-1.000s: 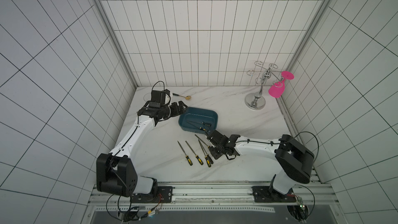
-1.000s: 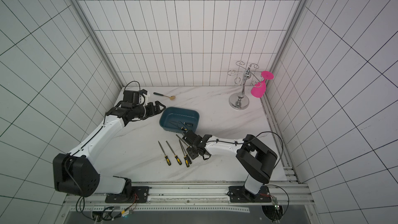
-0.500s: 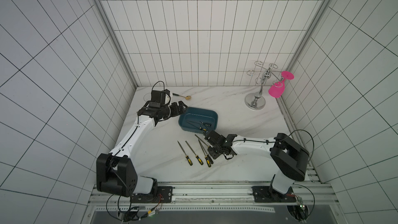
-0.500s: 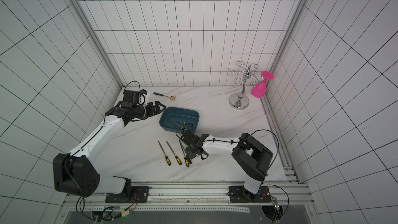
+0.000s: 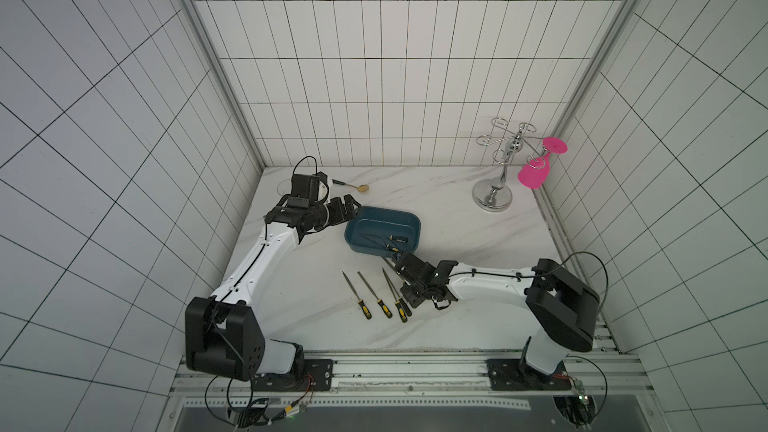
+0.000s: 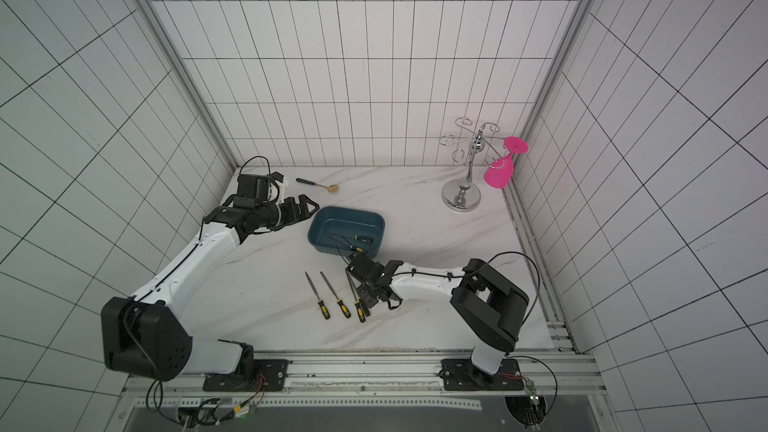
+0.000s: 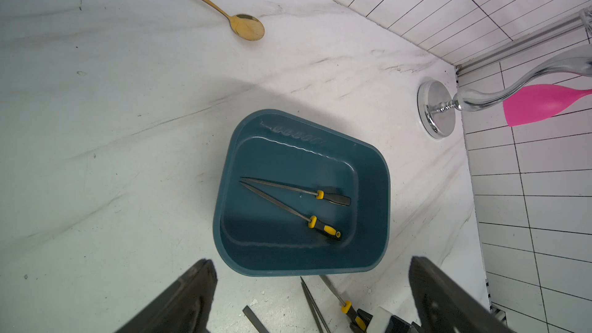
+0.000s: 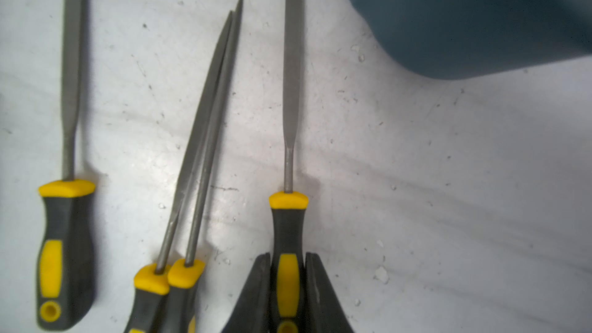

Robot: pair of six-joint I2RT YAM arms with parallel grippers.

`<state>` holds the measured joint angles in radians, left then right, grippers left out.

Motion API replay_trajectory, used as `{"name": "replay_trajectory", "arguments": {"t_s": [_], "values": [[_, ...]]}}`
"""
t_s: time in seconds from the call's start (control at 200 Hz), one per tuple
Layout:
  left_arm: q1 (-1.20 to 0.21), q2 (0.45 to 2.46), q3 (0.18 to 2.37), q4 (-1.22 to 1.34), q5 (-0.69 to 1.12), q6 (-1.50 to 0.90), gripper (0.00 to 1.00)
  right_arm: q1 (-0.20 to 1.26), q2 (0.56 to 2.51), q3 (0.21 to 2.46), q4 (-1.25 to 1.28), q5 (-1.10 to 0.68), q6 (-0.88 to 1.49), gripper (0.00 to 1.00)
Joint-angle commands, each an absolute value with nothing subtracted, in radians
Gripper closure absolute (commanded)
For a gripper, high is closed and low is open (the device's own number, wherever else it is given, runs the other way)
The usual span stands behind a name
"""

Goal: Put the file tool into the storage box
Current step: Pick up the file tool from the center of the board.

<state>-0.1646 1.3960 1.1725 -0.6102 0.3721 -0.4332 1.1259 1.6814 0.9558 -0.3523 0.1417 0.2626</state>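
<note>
1. Grip: right gripper [image 8: 287,256] is clenched on the black-and-yellow handle of one file [image 8: 291,91], with a finger pressed to each side.
2. The held file is outside the storage box [image 5: 374,224], at the box's 6 o'clock in both top views. Its blade is aimed toward the box's near wall. Cannot tell whether it is clear of the desk [image 5: 457,243].
3. Four loose files lie on the desk at the held file's 9 o'clock. Nearest is a pair [image 8: 208,123] with blades touching and handles side by side. Two singles lie farther out.
4. The box sits near desk centre. Inside it, two files [image 7: 278,185] lie on the floor, tips close and handles spread apart.
5. At the box's 9 o'clock, left gripper [image 5: 350,210] is released, jaws wide with nothing between them, just beside the rim.
6. A gold spoon [image 7: 246,27] with a dark handle lies at the box's 11 o'clock, well apart.
7. A chrome glass rack [image 5: 494,197] stands at the box's 2 o'clock, with a pink glass [image 5: 534,174] hanging upside down from it.
</note>
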Motion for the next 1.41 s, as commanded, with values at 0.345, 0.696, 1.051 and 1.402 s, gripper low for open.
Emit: {"name": "replay_trajectory", "arguments": {"t_s": [0.345, 0.696, 1.051, 1.402], "values": [[-0.161, 1.356, 1.187, -0.611, 0.324, -0.41, 0.02, 1.138, 1.404, 0.883, -0.43, 0.144, 0.192, 0.87], [-0.162, 1.368, 1.185, -0.609, 0.334, -0.413, 0.02, 1.14, 1.301, 0.845, -0.402, 0.11, 0.165, 0.87], [-0.162, 1.373, 1.184, -0.609, 0.34, -0.415, 0.02, 1.143, 1.391, 0.785, -0.338, 0.0, 0.188, 0.91], [-0.163, 1.381, 1.186, -0.609, 0.357, -0.418, 0.02, 1.159, 1.492, 0.815, -0.28, -0.061, 0.189, 0.93]]}}
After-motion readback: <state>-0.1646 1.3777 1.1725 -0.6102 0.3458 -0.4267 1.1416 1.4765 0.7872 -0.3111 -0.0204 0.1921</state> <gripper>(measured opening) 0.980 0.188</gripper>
